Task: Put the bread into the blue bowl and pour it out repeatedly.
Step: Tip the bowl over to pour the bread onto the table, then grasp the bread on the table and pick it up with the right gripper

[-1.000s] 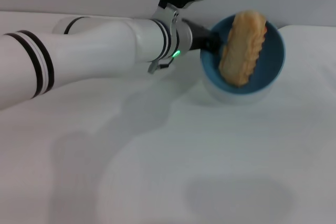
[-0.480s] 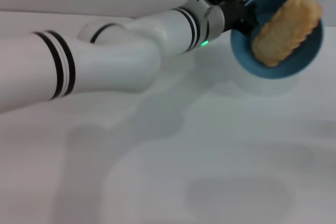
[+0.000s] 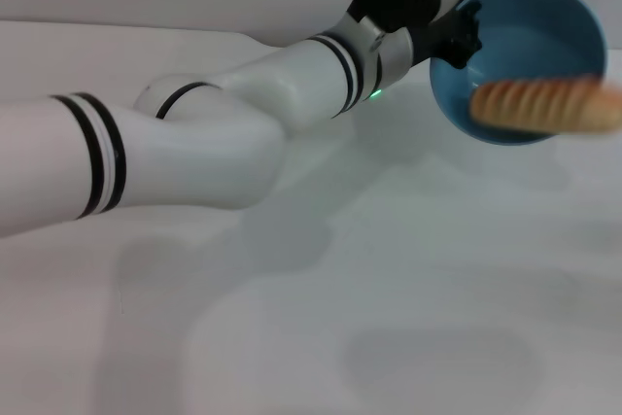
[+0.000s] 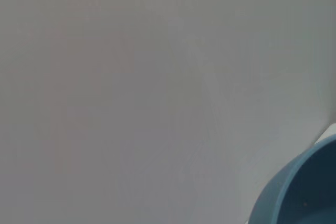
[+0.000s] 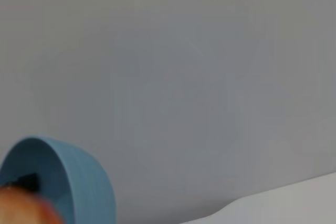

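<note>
Because the bowl [image 3: 525, 55] is tipped hard on its side with its mouth facing you, the bread [image 3: 544, 106] cannot stay in it: you see the loaf lying crosswise at the bowl's lower lip, blurred, partly past the rim and, by my reading, on its way out. The left gripper [image 3: 465, 34] grasps the bowl's rim on the side nearest the arm, clamped onto it, and that one-sided hold is what lets your wrist roll the whole bowl over instead of merely lifting it. The bowl hangs clear above the table [image 3: 389, 279], so the bread has an open drop below the bowl. I judge this the pour step of the cycle, close to its end. The left wrist view shows only an edge of the bowl [image 4: 299, 192] against a plain wall. The right wrist view catches the bowl [image 5: 63, 177] from the other side (with a blurred orange patch at its mouth, probably the bread), but the right gripper itself shows nowhere, so I cannot tell its state.
</note>
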Controlling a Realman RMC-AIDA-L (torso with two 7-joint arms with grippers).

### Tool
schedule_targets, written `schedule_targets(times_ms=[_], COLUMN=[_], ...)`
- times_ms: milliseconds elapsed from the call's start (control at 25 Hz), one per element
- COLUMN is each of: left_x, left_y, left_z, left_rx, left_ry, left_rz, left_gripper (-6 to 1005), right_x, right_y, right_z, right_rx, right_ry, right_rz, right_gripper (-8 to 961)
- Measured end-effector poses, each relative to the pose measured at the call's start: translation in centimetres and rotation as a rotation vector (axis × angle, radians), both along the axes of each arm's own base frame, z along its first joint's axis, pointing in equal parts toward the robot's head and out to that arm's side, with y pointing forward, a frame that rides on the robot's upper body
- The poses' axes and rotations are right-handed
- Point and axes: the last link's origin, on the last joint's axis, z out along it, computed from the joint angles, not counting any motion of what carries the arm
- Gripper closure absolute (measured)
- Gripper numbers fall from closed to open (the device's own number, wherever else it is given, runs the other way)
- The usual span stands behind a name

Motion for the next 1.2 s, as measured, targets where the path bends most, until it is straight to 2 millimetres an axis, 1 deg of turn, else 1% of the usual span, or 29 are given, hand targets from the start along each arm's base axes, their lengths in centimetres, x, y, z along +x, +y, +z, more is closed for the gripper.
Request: schedule_targets(times_ms=[320, 520, 640, 720, 760, 840, 920, 1120, 1200], left_x=[-0.3, -0.5, -0.6, -1.3, -1.8, -2.1, -2.6, -3.3, -3.5], left_y=[-0.1, -0.1, 0.6, 1.7, 2.4, 2.8, 3.1, 3.1, 2.9], left_z=[0.0, -0.2, 0.2, 1.0, 1.6, 1.9, 2.3, 2.4, 2.2], left_rx=[-0.004, -0.031, -0.040, -0.035, -0.037, -0.037, -0.034, -0.035, -0.040], left_ry=[-0.001, 0.000, -0.010, -0.020, -0.024, -0.026, -0.032, -0.034, -0.031], left_rz=[0.011, 0.053, 0.108, 0.186, 0.245, 0.271, 0.301, 0.326, 0.330], left_gripper=[999, 999, 1000, 1000, 1000, 1000, 1000, 1000, 1000], right_x=[-0.2, -0.4, -0.7, -1.1, -1.6, -1.9, -2.9, -5.8, -6.8], right_y=[0.3, 0.5, 0.7, 1.1, 1.6, 1.8, 2.6, 5.1, 5.7], right_z=[0.0, -0.2, -0.6, -1.1, -1.8, -2.1, -3.0, -5.2, -6.1], right_rx=[0.001, -0.018, -0.056, -0.127, -0.214, -0.247, -0.328, -0.491, -0.554], right_ry=[0.000, 0.031, 0.059, 0.081, 0.103, 0.109, 0.120, 0.187, 0.199], right_rz=[0.007, 0.002, -0.001, -0.007, -0.016, -0.015, 0.002, -0.012, -0.021], right_gripper=[480, 475, 471, 469, 468, 466, 464, 458, 456])
